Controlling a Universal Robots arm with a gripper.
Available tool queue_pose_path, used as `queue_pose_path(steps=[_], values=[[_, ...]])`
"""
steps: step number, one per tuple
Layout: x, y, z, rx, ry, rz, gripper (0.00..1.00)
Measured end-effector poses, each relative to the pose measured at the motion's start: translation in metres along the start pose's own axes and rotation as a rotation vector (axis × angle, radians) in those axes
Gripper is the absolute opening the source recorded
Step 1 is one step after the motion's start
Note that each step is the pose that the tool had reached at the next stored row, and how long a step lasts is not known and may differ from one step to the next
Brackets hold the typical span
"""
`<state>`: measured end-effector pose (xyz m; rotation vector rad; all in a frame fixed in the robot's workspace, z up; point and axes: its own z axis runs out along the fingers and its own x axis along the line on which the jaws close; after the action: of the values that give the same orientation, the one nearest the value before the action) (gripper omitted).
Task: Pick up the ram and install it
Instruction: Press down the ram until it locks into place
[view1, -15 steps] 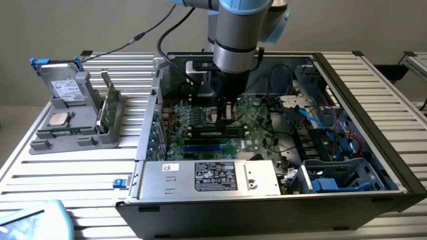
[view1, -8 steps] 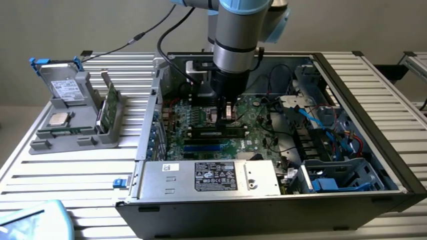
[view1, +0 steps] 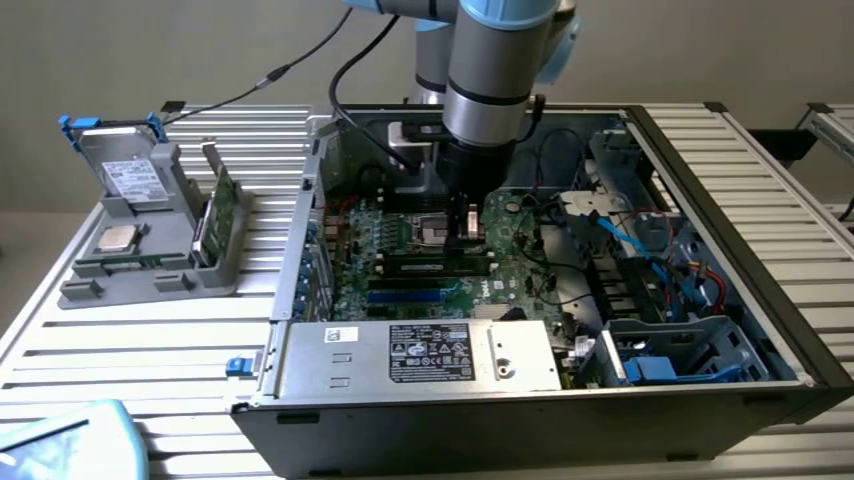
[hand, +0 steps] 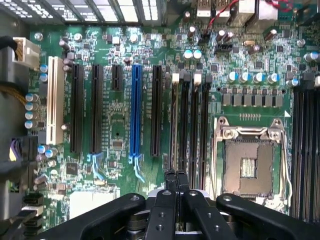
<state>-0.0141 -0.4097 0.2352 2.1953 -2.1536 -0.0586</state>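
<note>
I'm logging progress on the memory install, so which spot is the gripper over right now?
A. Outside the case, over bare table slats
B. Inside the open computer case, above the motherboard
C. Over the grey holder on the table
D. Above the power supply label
B: in the exterior view the gripper reaches down inside the computer case, just above the motherboard.

Motherboard (hand: 120, 125) green; one expansion slot (hand: 135, 112) blue, its neighbours black. Claw (hand: 176, 182) black. Bench (view1: 160, 350) white, ribbed. Holder (view1: 147, 235) grey.

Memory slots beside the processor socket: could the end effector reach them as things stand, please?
Probably yes. The end effector hangs inside the open case, directly over those memory slots, and nothing visible lies between them.
</note>
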Motion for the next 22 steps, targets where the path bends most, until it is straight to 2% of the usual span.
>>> queue_pose_path(steps=[3,22], values=[[0.001,-0.0083,-0.0006,-0.0013,-0.0012,-0.001,0.11],[0.001,-0.0133,0.0026,-0.0013,-0.0014,-0.001,0.11]])
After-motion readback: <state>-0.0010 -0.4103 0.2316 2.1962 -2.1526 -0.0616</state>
